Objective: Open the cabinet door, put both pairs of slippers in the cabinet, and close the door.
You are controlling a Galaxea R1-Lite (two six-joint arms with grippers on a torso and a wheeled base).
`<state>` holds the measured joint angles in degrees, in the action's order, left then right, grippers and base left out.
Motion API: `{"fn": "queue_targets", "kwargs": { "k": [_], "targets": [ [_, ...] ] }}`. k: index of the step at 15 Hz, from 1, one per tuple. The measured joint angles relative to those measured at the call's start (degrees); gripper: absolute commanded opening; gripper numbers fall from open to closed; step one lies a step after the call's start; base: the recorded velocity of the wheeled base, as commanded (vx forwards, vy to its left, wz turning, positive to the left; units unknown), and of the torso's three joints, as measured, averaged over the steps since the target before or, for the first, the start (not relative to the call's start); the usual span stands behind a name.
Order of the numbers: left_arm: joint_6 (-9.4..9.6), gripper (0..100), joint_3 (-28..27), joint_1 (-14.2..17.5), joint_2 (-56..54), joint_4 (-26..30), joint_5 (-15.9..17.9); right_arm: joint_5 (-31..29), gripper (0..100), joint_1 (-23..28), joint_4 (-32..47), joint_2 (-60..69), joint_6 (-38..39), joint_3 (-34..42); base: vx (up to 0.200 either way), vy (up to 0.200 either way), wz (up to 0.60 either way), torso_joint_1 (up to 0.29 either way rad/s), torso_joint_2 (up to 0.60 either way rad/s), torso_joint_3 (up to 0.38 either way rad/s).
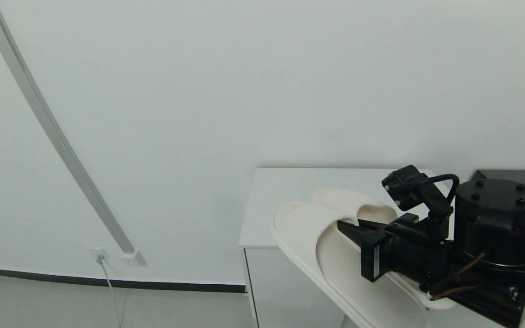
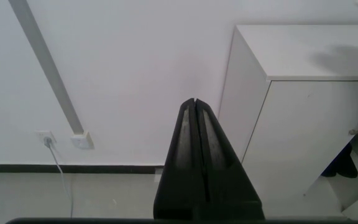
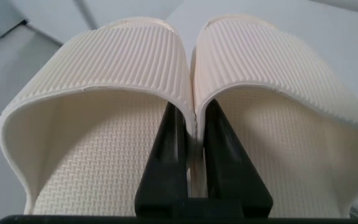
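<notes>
A pair of cream ribbed slippers [image 1: 303, 237] hangs in my right gripper [image 1: 342, 225], tilted, over the front of the white cabinet [image 1: 290, 187]. In the right wrist view the gripper [image 3: 192, 118] is shut on the two inner strap walls, pinching the left slipper [image 3: 104, 74] and the right slipper [image 3: 272, 68] together. My left gripper [image 2: 194, 109] is shut with nothing in it, held in the air left of the cabinet [image 2: 291, 124]. At the cabinet's far side a shelf opening with a dark thing [image 2: 347, 165] inside shows.
A grey conduit [image 1: 53, 127] runs slantwise down the white wall to a socket with a cable [image 1: 98, 256]. Grey floor lies left of the cabinet. A dark surface [image 1: 522, 174] stands to the cabinet's right.
</notes>
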<state>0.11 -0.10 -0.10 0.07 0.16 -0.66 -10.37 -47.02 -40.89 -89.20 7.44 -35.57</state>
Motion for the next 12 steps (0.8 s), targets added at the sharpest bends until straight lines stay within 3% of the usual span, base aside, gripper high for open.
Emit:
{"fn": "queue_targets", "kwargs": {
  "k": [5,12],
  "targets": [
    [-0.06,0,0.0,0.0,0.0,0.0,0.0,0.6,0,-0.7,0.0,2.2,0.1,1.3,0.000,0.000,0.00,0.000,0.00,0.000],
    [-0.09,0,0.0,0.0,0.0,0.0,0.2,0.5,0,-0.8,0.0,2.3,0.1,1.3,-0.200,0.000,0.00,0.004,0.00,0.002]
  ]
}}
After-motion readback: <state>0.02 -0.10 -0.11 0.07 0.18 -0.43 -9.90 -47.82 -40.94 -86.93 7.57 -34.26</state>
